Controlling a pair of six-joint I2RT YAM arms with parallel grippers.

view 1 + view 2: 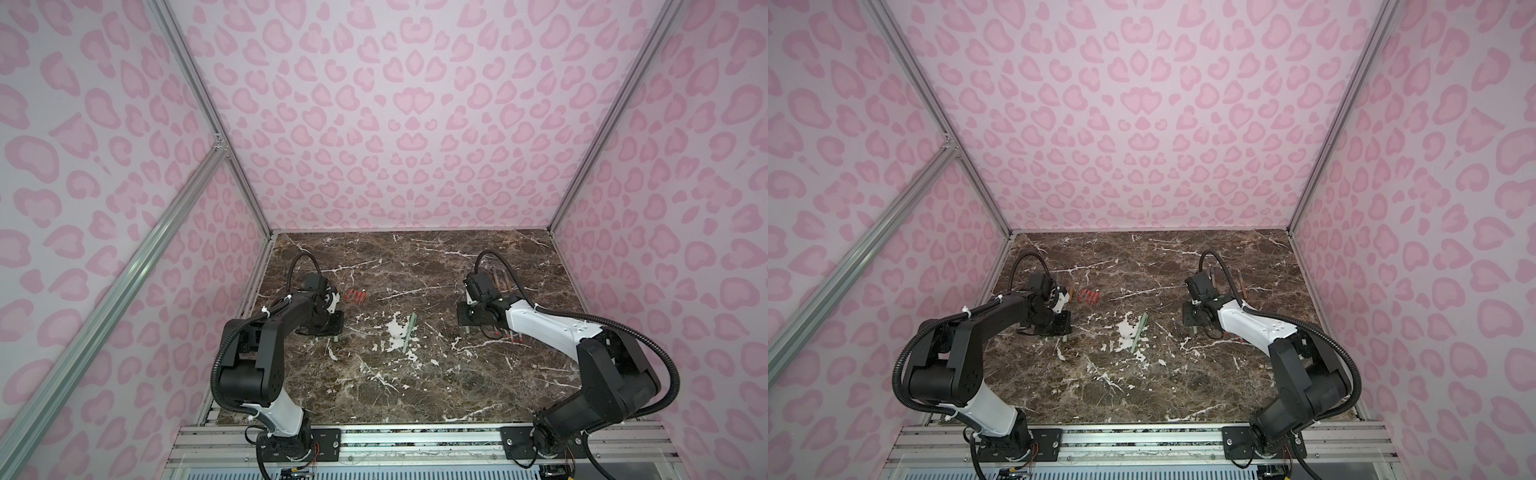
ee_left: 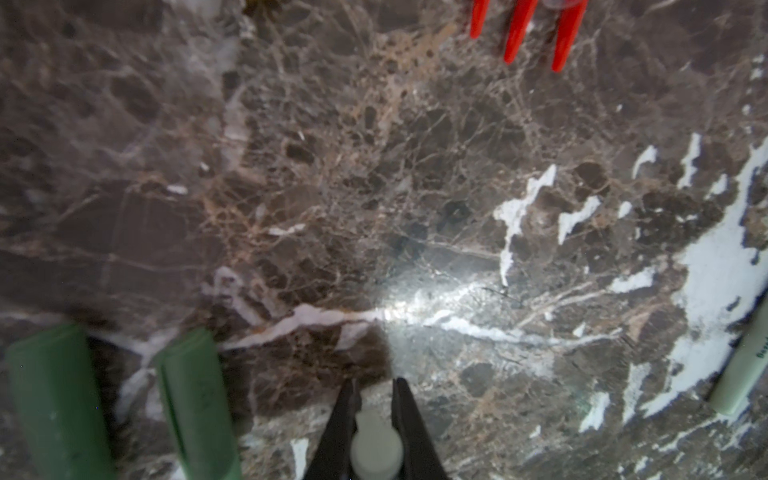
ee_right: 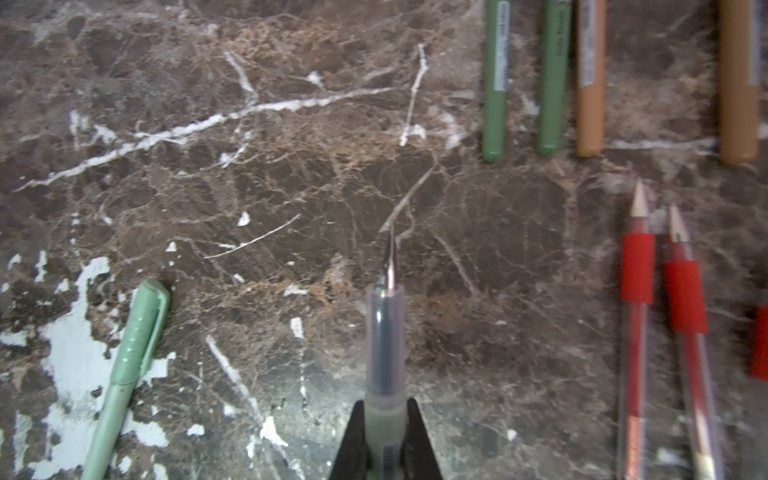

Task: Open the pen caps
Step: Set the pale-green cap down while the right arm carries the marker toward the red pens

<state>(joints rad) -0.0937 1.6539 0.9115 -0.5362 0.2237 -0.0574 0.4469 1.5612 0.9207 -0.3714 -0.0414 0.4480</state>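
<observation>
Progress is judged to be nearly complete. Two dark green caps (image 2: 54, 399) are laid loose on the marble table (image 2: 291, 166) just beside the left gripper (image 2: 377, 384), and red caps (image 2: 519, 29) are set well ahead of it. That gripper is closed on a pale green cap (image 2: 376, 440), seen end-on between its fingers. One capped pen (image 3: 129, 365) is found between the two arms, near the right gripper (image 3: 384, 404). That gripper is clamped around a pen body (image 3: 385, 332) whose nib is bared. Ahead of it and to one side, green pens (image 3: 494, 83) and tan pens (image 3: 590, 83) are lined up, and red pens (image 3: 638, 266) are laid alongside with bare tips. Only the capped pen appears to need opening.
</observation>
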